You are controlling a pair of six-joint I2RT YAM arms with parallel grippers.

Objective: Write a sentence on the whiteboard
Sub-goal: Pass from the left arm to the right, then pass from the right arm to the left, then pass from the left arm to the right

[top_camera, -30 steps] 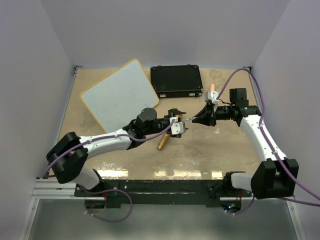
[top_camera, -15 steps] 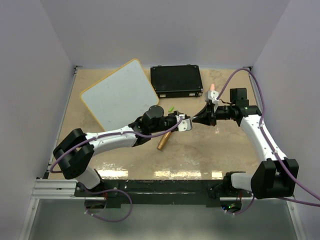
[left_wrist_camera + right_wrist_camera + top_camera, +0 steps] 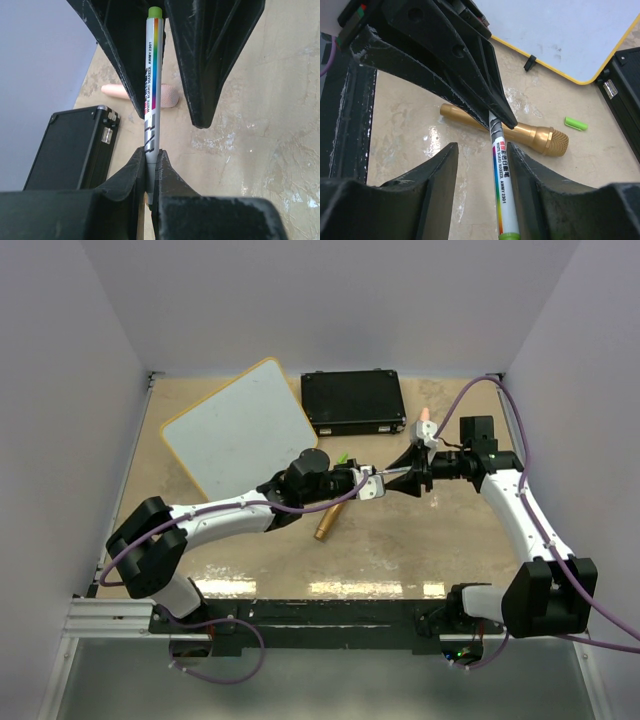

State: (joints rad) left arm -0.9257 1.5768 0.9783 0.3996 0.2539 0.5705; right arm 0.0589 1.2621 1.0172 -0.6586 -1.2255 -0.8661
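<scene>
The whiteboard (image 3: 240,425) lies flat at the far left of the table (image 3: 450,540), turned at an angle, and its face looks plain white from above.

Nearest to the arm bases, a gold microphone (image 3: 326,525) lies on the table, below the left arm. Just beyond it, in the middle of the table, the two grippers meet tip to tip. The left gripper (image 3: 374,485) has its fingers pressed together on the grey end of a whiteboard marker (image 3: 152,75) and holds it. The right gripper (image 3: 401,478) stands around the other end of the same marker, the end with the green tip. Its fingers (image 3: 442,165) are parted, with a wide gap on one side of the barrel and the other finger right against it or nearly so.

A little farther, a small green cap (image 3: 576,123) lies on the table between the gold microphone and the black case (image 3: 352,402). A pink microphone (image 3: 140,94) lies near the right corner of the case. The case sits at the far edge, just beside the whiteboard, and the two seem to be apart.
</scene>
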